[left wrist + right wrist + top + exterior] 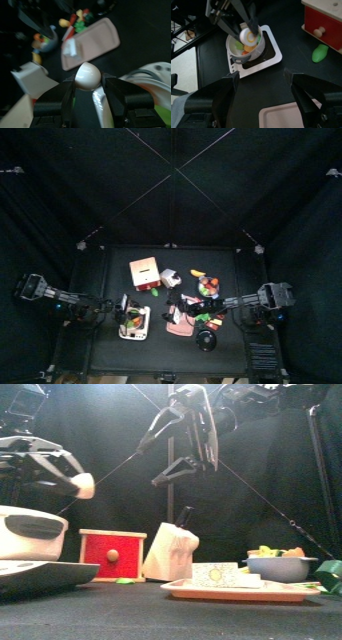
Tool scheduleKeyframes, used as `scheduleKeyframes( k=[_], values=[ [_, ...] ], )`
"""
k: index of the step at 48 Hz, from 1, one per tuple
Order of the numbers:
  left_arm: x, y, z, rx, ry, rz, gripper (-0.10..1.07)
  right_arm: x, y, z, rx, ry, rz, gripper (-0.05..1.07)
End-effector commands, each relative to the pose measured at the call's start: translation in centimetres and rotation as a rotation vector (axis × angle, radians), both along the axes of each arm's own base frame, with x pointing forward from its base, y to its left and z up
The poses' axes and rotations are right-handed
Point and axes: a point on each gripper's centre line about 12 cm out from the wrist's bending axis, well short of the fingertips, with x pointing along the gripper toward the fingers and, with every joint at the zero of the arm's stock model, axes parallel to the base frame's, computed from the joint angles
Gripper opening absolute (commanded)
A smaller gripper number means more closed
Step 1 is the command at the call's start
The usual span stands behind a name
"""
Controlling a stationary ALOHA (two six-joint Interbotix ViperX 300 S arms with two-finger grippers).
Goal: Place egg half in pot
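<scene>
The egg half (87,76) is white with a yolk face and is pinched between my left gripper's (87,85) jaws. In the right wrist view the egg half (246,35) hangs just above the grey pot (252,49), which holds green and orange food pieces. The pot (134,318) stands on a white toy stove at the table's front left. In the front view the left gripper (74,484) holds the egg half (84,484) above the pot (30,534). My right gripper (264,95) is open and empty, hovering to the right of the pot.
A red drawer box (111,554) and a white block (171,552) stand behind. A pink tray (234,590) with a white card lies at the front right, with a bowl of toy food (281,567) beyond. A green piece (319,51) lies near the box.
</scene>
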Motion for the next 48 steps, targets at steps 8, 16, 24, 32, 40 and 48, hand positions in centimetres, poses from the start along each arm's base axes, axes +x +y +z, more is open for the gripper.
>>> scheduleKeyframes(
  k=[8, 16, 24, 32, 40, 48],
  values=[
    [-0.3, 0.2, 0.1, -0.023, -0.011, 0.023, 0.62, 0.1, 0.0, 1.0, 0.004, -0.026, 0.001, 1.0],
    [-0.2, 0.2, 0.3, -0.028, -0.018, 0.027, 0.76, 0.1, 0.0, 0.7, 0.003, -0.017, -0.004, 1.0],
    [0.0, 0.3, 0.5, -0.026, -0.039, 0.039, 0.87, 0.1, -0.1, 0.6, -0.002, -0.011, -0.012, 1.0],
    [0.1, 0.5, 0.7, -0.024, -0.053, 0.052, 0.87, 0.0, -0.4, 0.5, -0.008, 0.001, -0.037, 1.0],
    [1.2, 2.8, 2.1, 0.029, -0.205, 0.178, 0.86, -2.1, -2.1, 0.6, 0.03, 0.07, -0.208, 1.0],
    [2.0, 4.1, 4.1, 0.048, -0.34, 0.27, 0.85, -5.6, -4.4, -0.1, -0.013, 0.184, -0.389, 1.0]
  ],
)
